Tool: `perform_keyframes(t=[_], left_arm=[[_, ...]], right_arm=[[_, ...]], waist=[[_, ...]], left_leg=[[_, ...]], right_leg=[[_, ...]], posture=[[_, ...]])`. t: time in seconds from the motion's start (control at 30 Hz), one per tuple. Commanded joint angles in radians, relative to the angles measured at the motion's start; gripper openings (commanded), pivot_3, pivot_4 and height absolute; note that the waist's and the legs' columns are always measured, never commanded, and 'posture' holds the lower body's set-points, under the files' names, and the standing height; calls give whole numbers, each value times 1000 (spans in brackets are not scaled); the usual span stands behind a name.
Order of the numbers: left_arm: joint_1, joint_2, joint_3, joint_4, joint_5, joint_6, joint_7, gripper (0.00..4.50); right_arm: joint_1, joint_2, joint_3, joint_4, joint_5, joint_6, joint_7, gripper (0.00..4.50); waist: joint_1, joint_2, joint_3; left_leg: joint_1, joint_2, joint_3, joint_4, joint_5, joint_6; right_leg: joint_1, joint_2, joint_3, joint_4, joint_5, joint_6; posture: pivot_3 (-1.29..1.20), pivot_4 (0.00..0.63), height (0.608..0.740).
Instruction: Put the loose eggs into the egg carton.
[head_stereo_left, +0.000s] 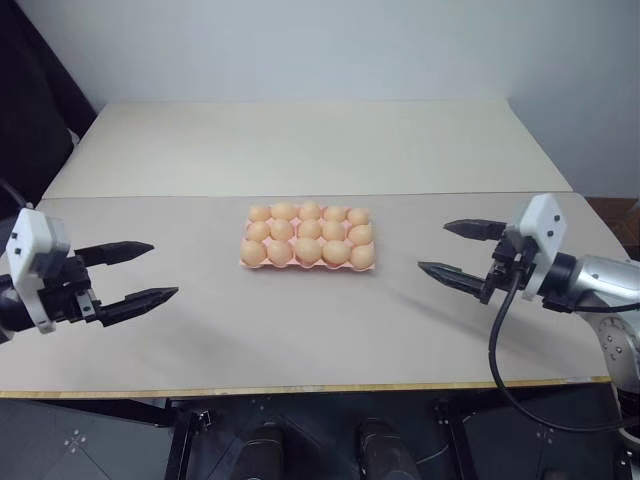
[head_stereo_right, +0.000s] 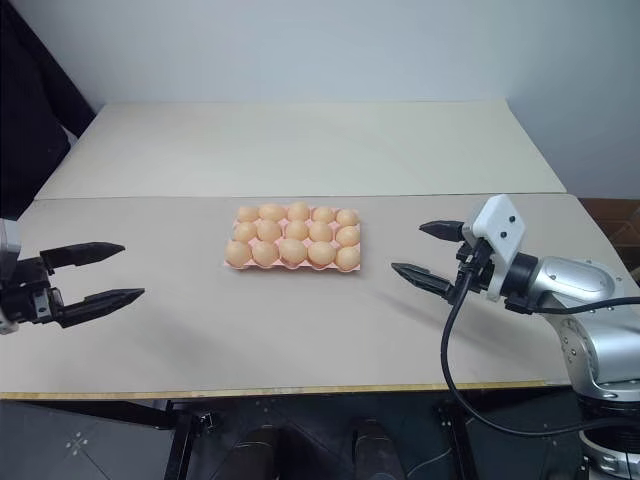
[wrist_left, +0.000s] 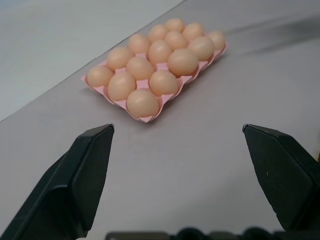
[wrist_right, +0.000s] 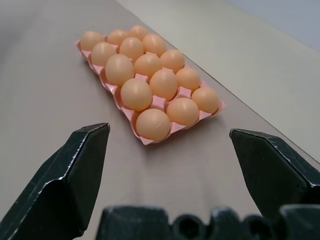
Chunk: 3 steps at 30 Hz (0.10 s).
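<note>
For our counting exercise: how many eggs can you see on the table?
15 eggs, all seated in the pink carton at the middle of the table, three rows of five. None loose, none seem hidden.

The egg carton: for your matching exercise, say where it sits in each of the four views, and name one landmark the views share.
Left eye view: the egg carton lies mid-table, just left of centre, full of eggs.
Right eye view: left of centre, mid-table.
Left wrist view: upper middle, beyond the open left gripper.
Right wrist view: upper middle, beyond the open right gripper.
Shared landmark: the seam between the two tables, behind the carton.
</note>
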<state>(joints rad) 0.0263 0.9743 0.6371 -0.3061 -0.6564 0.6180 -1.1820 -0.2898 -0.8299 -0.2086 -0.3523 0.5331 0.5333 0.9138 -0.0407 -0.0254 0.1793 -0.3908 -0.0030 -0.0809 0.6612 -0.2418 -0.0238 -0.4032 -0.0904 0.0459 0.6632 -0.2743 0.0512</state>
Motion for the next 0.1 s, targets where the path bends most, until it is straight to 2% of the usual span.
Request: perform_keyframes(t=[0.03,0.1], left_arm=[[21,-6,46,-50,-35,25,43,4493],[32,-4,45,-60,-40,36,60,4493]], right_arm=[[-23,-8,-9,-6,4,-24,9,4500],[-21,-6,-8,-7,4,-26,10,4500]], waist=[[-1,0,0],[-1,0,0]], left_leg=[[0,0,0,0,0,0],[0,0,0,0,0,0]], right_leg=[[0,0,0,0,0,0],[0,0,0,0,0,0]], posture=[[0,150,740],[0,150,740]])
